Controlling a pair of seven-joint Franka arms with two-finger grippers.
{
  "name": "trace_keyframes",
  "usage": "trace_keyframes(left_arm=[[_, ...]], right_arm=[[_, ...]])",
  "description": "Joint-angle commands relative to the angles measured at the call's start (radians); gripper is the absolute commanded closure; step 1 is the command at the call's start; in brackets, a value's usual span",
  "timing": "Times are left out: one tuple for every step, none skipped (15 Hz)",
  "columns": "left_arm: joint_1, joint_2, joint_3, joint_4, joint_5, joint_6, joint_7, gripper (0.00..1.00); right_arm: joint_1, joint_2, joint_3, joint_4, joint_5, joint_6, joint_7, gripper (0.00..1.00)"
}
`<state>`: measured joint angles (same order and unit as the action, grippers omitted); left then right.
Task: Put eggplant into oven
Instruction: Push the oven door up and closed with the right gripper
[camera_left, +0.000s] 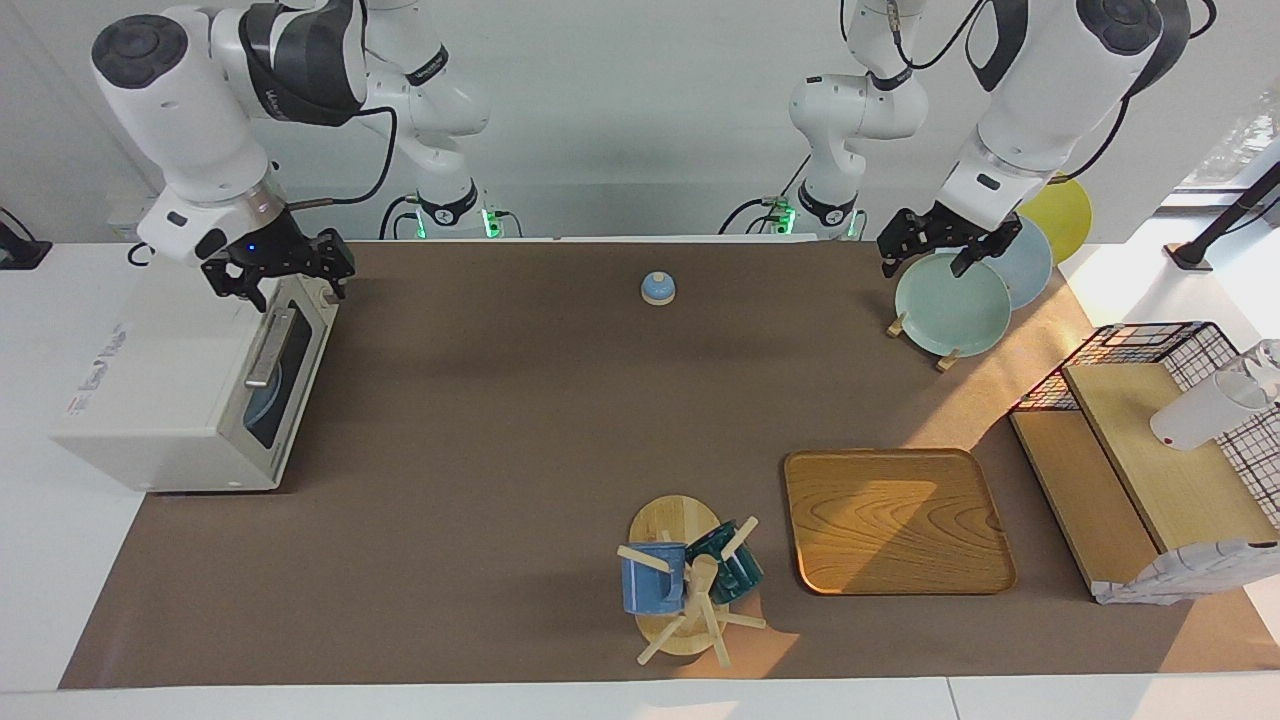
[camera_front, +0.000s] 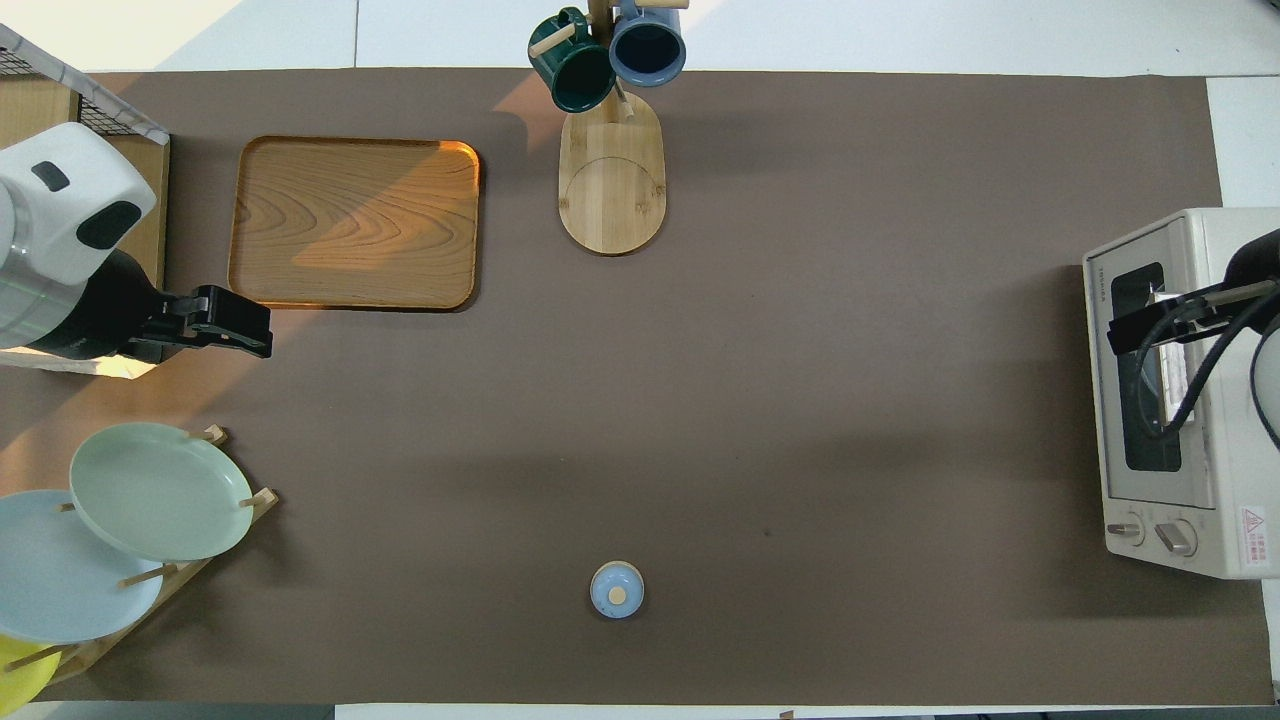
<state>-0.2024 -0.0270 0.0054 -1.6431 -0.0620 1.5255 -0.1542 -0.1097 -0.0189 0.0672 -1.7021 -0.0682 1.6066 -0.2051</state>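
The white oven (camera_left: 170, 400) stands at the right arm's end of the table, its dark glass door shut and its metal bar handle (camera_left: 270, 345) facing the table's middle. Something bluish shows dimly through the glass. The eggplant is hidden from view. My right gripper (camera_left: 285, 270) hangs open and empty just above the oven's top front edge. In the overhead view the oven (camera_front: 1215, 250) is partly covered by the right arm. My left gripper (camera_left: 935, 250) waits open beside the plate rack, holding nothing.
A rack of plates (camera_left: 950, 300) stands near the left arm's base. A small blue lidded pot (camera_left: 657, 288) sits mid-table near the robots. A wooden tray (camera_left: 895, 520), a mug tree (camera_left: 685, 585) and a wire-sided wooden shelf (camera_left: 1150, 440) lie farther out.
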Motion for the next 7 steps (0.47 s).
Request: trace_keyframes(left_arm=[[0.011, -0.002, -0.007, 0.0, 0.017, -0.001, 0.009, 0.0], [0.011, -0.002, -0.007, 0.0, 0.017, -0.001, 0.009, 0.0], [0.011, -0.002, -0.007, 0.0, 0.017, -0.001, 0.009, 0.0], [0.011, -0.002, -0.007, 0.0, 0.017, -0.001, 0.009, 0.0], [0.011, -0.002, -0.007, 0.0, 0.017, -0.001, 0.009, 0.0], [0.011, -0.002, -0.007, 0.0, 0.017, -0.001, 0.009, 0.0], [0.011, -0.002, -0.007, 0.0, 0.017, -0.001, 0.009, 0.0]], right_arm=[[0.007, 0.033, 0.003, 0.064, 0.048, -0.059, 0.076, 0.0], [0.018, 0.042, 0.002, 0.071, 0.051, -0.071, 0.078, 0.0], [0.027, 0.04, 0.002, 0.074, 0.057, -0.083, 0.079, 0.0], [0.034, 0.034, 0.002, 0.079, 0.057, -0.083, 0.079, 0.0], [0.05, 0.034, -0.003, 0.081, 0.054, -0.082, 0.079, 0.0], [0.056, 0.034, -0.009, 0.085, 0.05, -0.077, 0.081, 0.0], [0.056, 0.039, -0.007, 0.088, 0.039, -0.07, 0.081, 0.0]])
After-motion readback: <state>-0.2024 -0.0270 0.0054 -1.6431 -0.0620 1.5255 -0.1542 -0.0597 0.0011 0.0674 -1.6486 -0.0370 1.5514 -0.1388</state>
